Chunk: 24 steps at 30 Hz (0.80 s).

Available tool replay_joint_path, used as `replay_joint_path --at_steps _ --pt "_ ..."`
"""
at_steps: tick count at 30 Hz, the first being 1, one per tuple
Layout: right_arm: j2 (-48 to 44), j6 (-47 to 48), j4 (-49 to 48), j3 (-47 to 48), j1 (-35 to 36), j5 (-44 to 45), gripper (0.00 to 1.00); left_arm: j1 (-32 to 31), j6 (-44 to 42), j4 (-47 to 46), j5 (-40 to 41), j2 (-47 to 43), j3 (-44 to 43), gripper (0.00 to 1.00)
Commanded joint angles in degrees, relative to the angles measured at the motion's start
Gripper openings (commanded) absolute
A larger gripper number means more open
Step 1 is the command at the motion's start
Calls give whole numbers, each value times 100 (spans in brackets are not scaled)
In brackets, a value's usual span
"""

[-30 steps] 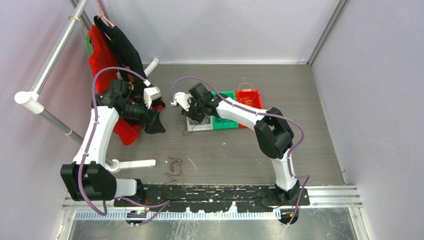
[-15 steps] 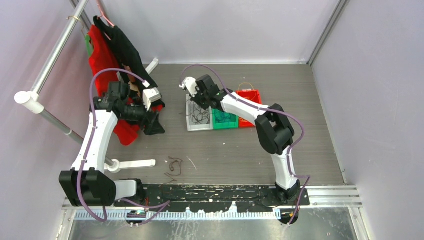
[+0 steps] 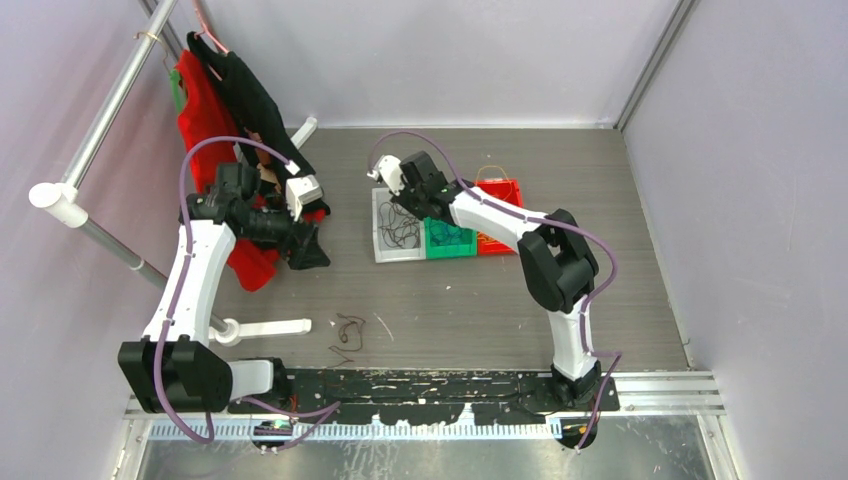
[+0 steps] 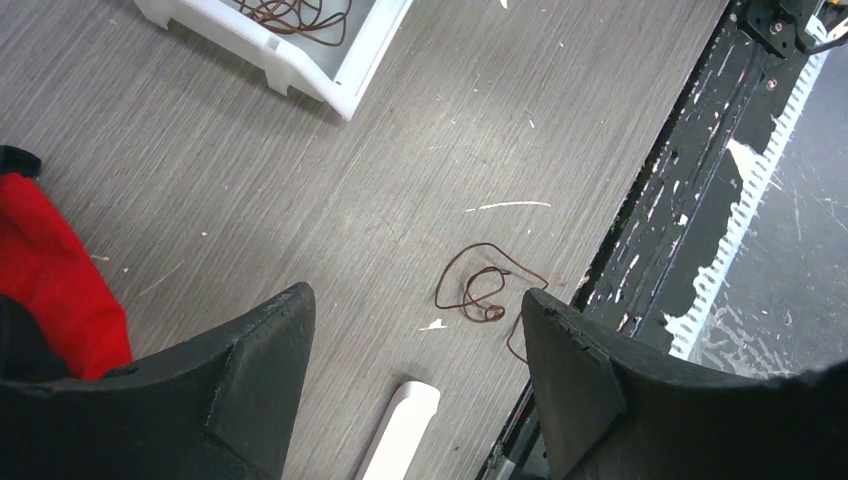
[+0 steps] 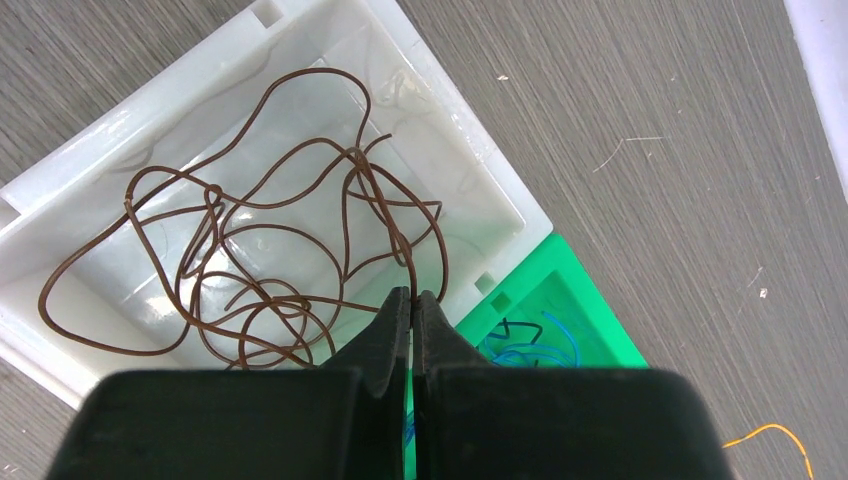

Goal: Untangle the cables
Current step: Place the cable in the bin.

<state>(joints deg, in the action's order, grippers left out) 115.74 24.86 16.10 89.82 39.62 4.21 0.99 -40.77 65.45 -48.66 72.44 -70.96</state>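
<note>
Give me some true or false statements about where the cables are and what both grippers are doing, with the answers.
1. The white bin holds brown cables. True.
2. The right gripper is open wide. False: it is shut, pinching a strand of the brown cables.
3. A loose brown cable lies on the table. True.
4. The green bin is empty. False: blue cables lie in it.
5. The left gripper is shut. False: it is open, holding nothing.
</note>
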Motion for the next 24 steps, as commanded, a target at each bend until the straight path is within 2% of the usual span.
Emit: replay_joint_path --at_steps 1,8,15,19,22,24 --pt "-300 173 -49 218 79 191 1 -16 59 -199 -152 -99 -95 76" --pt "441 175 149 820 405 570 1 -29 -10 -149 -141 -125 -87 75" --pt "1124 -362 278 1332 481 718 3 -28 -340 158 -111 -152 -121 79" --pt "971 -706 163 1288 465 931 23 -29 -664 351 -40 -173 -62 80" --pt "361 -1113 -397 886 424 831 50 -27 -742 284 30 -216 43 81" --pt "-93 -1396 -798 582 417 765 63 -29 -742 231 77 -235 89 81"
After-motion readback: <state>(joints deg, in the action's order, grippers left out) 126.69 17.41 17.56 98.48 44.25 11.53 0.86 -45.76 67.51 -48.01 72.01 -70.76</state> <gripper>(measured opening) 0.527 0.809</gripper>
